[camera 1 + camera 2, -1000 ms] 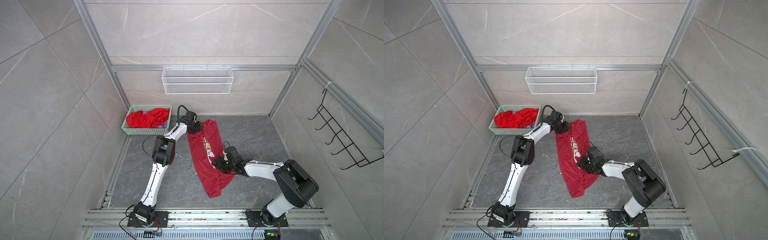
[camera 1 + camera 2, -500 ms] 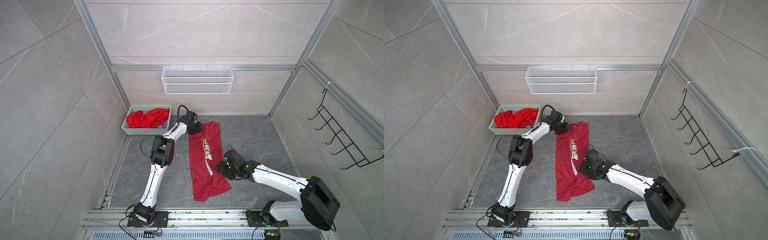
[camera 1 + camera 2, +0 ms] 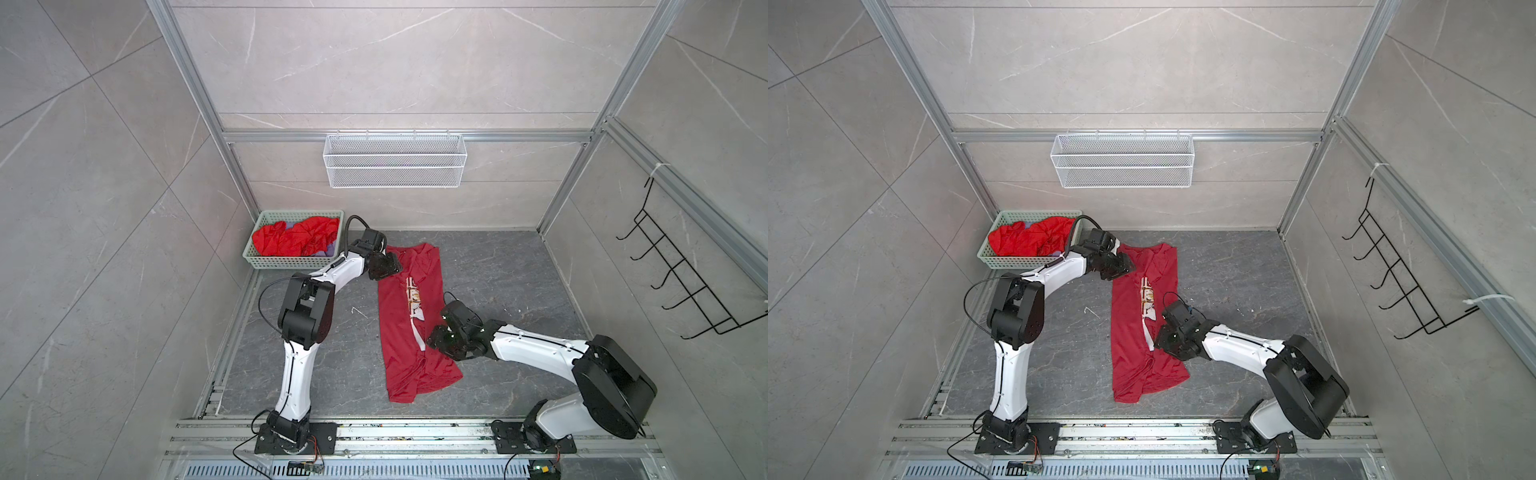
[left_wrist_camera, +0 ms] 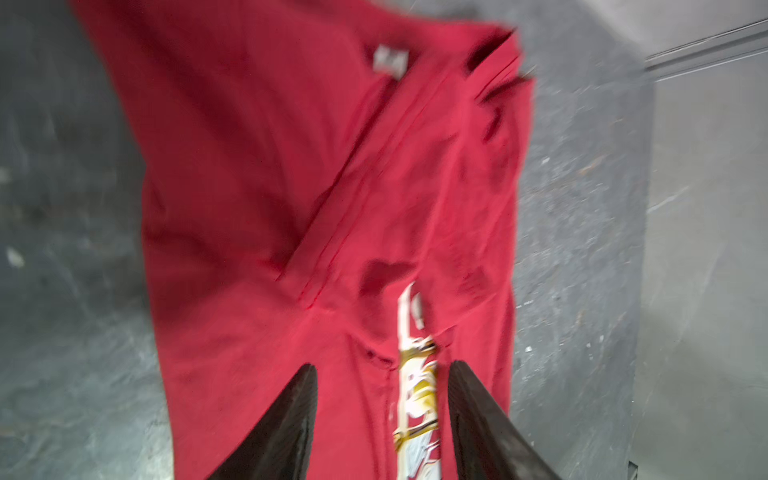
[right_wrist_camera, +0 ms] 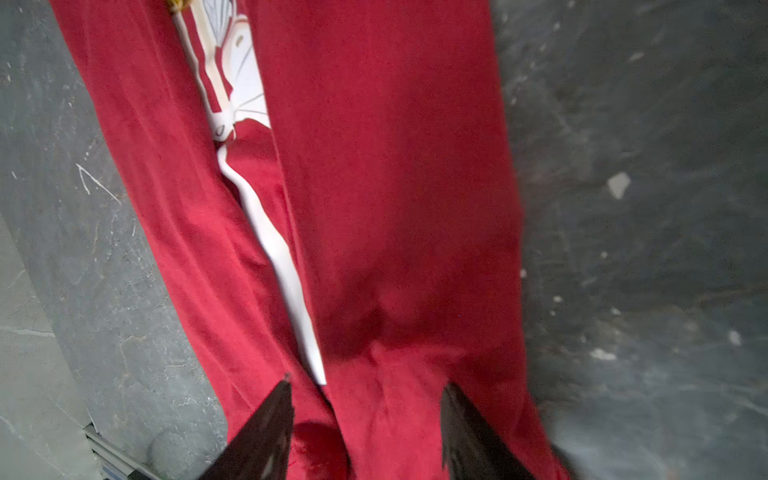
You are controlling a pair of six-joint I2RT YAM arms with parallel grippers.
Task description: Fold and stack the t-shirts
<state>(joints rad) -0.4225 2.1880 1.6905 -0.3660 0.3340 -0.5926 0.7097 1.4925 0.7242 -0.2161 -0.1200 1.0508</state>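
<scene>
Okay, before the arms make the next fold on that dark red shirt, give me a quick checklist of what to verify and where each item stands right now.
1. Dark red shirt lies as a long narrow strip on the table: ok.
2. Hem end flat and square: not ok, it flares sideways and wrinkles.
3. Left gripper jaws apart over the collar half: ok.
4. Right gripper jaws apart over the lower half: ok.
5. Either gripper already pressing on the cloth: cannot tell.
6. Other red shirts inside the green basket, apart from the strip: ok.
</scene>
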